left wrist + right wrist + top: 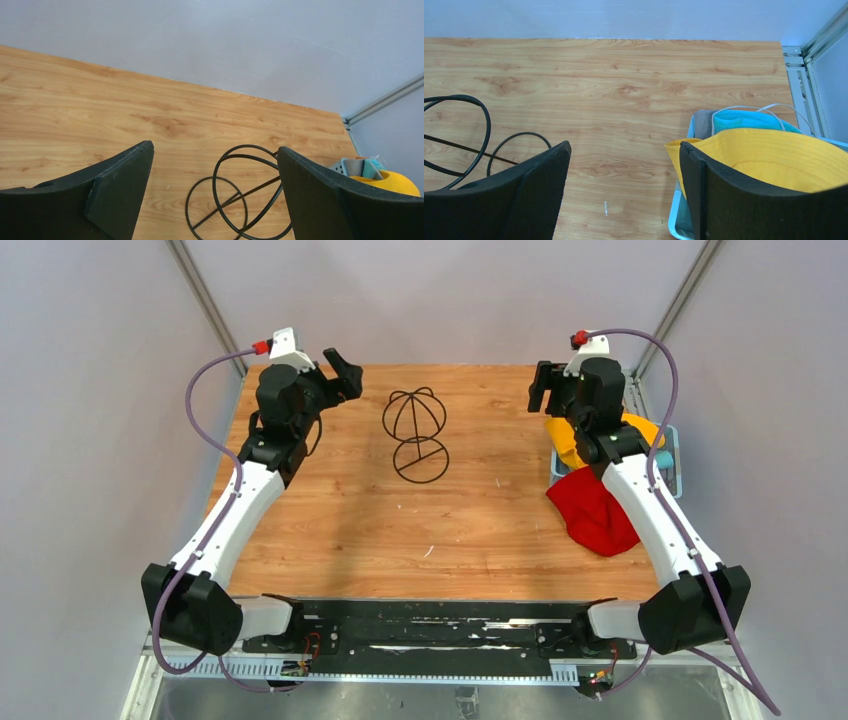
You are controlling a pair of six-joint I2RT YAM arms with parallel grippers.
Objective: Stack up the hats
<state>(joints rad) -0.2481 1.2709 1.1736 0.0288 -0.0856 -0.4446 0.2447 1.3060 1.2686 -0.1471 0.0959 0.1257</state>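
A red hat point(592, 512) lies on the table at the right, partly under my right arm. A yellow hat point(568, 443) sits on top of the light blue basket point(677, 478); in the right wrist view the yellow hat point(774, 155) covers a teal hat point(744, 120) and a grey hat point(704, 122). Orange and lavender hats are out of view. My right gripper point(545, 390) is open and empty, just left of the basket; it also shows in the right wrist view point(624, 160). My left gripper point(340, 375) is open and empty at the far left, as its wrist view point(215, 165) shows.
A black wire head-shaped stand point(415, 432) stands on the wooden table at the back middle, between the two grippers; it shows in the left wrist view point(240, 195) and the right wrist view point(454, 135). Grey walls and metal frame posts close off the back.
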